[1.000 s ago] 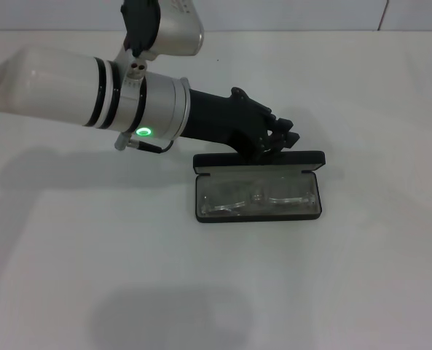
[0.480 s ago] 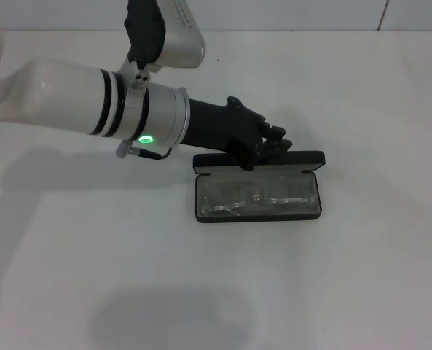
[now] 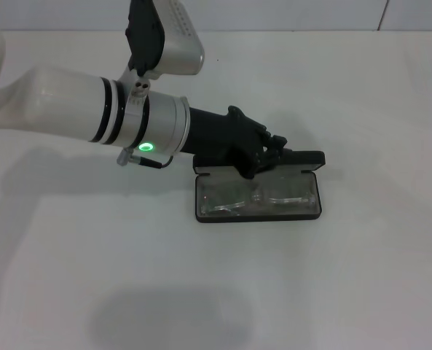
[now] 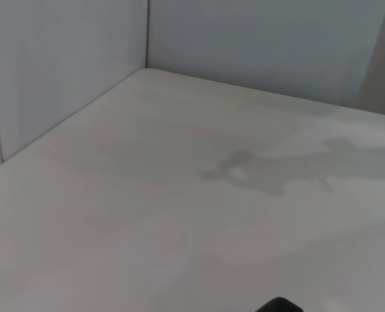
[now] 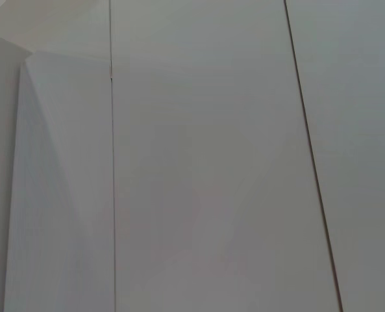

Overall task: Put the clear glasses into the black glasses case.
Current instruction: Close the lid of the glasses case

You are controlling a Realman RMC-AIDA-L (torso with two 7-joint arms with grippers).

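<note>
At the raised lid of the black glasses case (image 3: 259, 197), near the middle of the bench (image 3: 361, 277), the left gripper (image 3: 272, 149) sits low, its dark body reaching in from the left-hand side on a white forearm with a green light lit on the wrist collar. Fingers (image 3: 277, 140) bunch close together at the lid's upper edge, not clenched on it; whether they are pressing on the lid or only held just above it cannot be told from the head view. Case stands open, lid upright along its far side, tray facing up. Clear glasses (image 3: 256, 195) lie inside the tray, folded flat, lenses side by side, filling it from end to end, frame within the black rim. Gripper is at the lid and apart from the glasses. Bench surface is plain white, with soft shadows of the arm toward the left edge and near edge. Left wrist view shows only bare bench meeting grey wall panels at a far corner, plus a small dark tip at the frame edge. Right wrist view shows blank wall panels alone; right gripper is nowhere seen.
</note>
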